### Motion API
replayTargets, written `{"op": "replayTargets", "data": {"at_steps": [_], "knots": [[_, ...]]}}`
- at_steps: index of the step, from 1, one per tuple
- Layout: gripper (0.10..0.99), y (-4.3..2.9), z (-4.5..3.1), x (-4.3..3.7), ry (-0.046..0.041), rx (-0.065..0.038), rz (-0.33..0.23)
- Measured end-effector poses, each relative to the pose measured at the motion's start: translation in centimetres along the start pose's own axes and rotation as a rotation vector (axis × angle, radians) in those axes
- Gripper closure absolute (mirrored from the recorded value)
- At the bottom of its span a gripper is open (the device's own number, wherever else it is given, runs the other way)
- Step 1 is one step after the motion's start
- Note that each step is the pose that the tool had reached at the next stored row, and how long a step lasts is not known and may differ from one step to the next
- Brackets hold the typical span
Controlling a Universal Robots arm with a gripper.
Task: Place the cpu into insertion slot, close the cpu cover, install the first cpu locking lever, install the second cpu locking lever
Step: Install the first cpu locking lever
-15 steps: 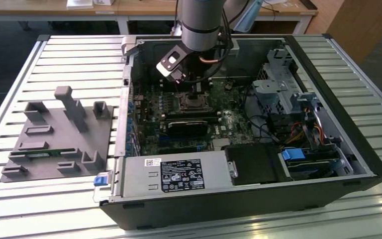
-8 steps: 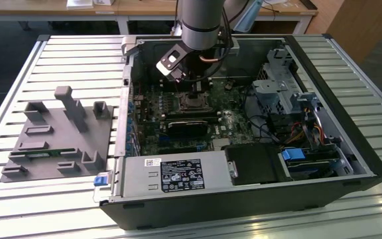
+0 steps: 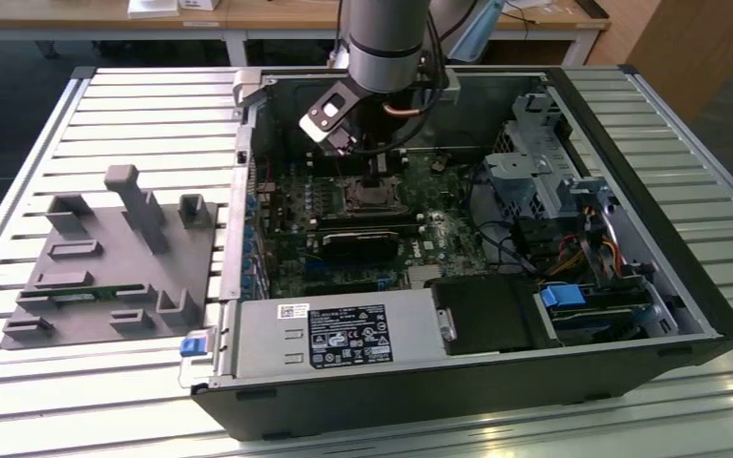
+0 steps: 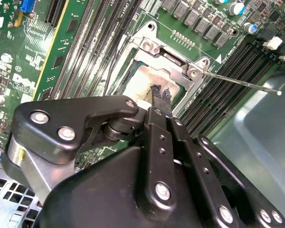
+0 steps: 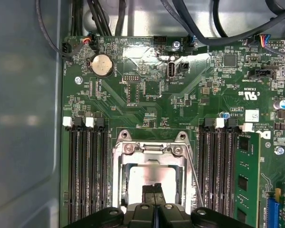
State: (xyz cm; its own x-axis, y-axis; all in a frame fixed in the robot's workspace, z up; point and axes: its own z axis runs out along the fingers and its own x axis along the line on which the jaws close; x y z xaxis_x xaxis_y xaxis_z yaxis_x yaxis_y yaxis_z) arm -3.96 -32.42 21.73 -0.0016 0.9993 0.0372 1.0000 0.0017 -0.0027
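Exterior view: The arm [image 3: 386, 43] reaches down into an open computer case [image 3: 469, 382] lying on a slatted table [image 3: 125, 105], a grey fixture [image 3: 99, 267] just beside it. The gripper [image 3: 374, 179] hangs directly over the insertion slot [image 3: 366, 198] on the motherboard [image 3: 341, 277], lined up for work at the socket.

Second wrist view: The gripper [image 4: 160, 95] has its two fingers pressed together with nothing between them, the tips low over the cpu [image 4: 140, 80]. The chip sits inside the slot, its silver top smeared. The cpu cover [image 4: 180, 64] appears folded down around it. One thin locking lever [image 4: 242, 84] juts out free over the memory slots [image 4: 228, 61], apparently not latched.

First wrist view: Seen from behind the gripper [image 5: 154, 192], the cpu [image 5: 147, 173] lies square in the slot, framed by the cpu cover [image 5: 149, 151]. The closed tips rest at the frame's near edge, though contact cannot be told. The locking lever [image 5: 195, 183] runs alongside, between socket and memory slots [image 5: 88, 171].
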Motion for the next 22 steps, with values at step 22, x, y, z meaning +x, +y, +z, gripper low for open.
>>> {"op": "replayTargets", "data": {"at_steps": [22], "knots": [[0.98,0.0,-2.25,0.09,0.0,0.0,0.0]]}}
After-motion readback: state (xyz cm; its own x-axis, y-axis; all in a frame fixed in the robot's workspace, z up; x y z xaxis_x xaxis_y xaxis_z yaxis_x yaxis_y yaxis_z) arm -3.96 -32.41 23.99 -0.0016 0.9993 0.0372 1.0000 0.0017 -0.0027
